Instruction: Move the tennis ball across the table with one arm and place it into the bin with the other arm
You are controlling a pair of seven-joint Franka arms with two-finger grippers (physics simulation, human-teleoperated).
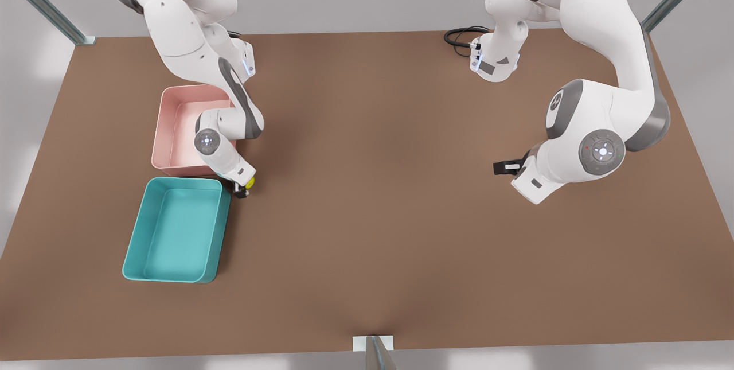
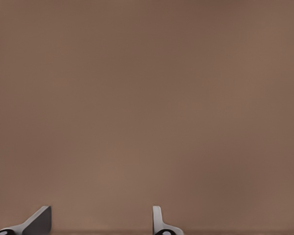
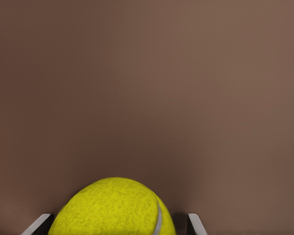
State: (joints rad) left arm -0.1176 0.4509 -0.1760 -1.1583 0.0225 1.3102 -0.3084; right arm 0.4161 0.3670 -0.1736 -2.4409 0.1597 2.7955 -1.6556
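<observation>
While the right gripper (image 1: 243,188) sits low over the table (image 1: 378,226) at the front view's left, its fingers (image 3: 195,225) straddle the tennis ball (image 3: 113,208) with one on either side, though whether they press on it cannot be told. In the front view the ball (image 1: 250,183) shows as a small bright yellow spot just beyond the far right corner of the teal bin (image 1: 217,232), outside its walls, and close to the front edge of the pink bin (image 1: 163,135). Seen from the right wrist view, the ball is a fuzzy yellow-green sphere crossed by a thin pale curved seam, and it is cut off by the edge of the frame. The teal bin is a low-walled rectangular tray with rounded corners.

The left gripper (image 1: 501,167) waits at the front view's right, well apart from both bins, with its fingers (image 2: 158,220) spread wide over bare brown tabletop (image 2: 147,98).
</observation>
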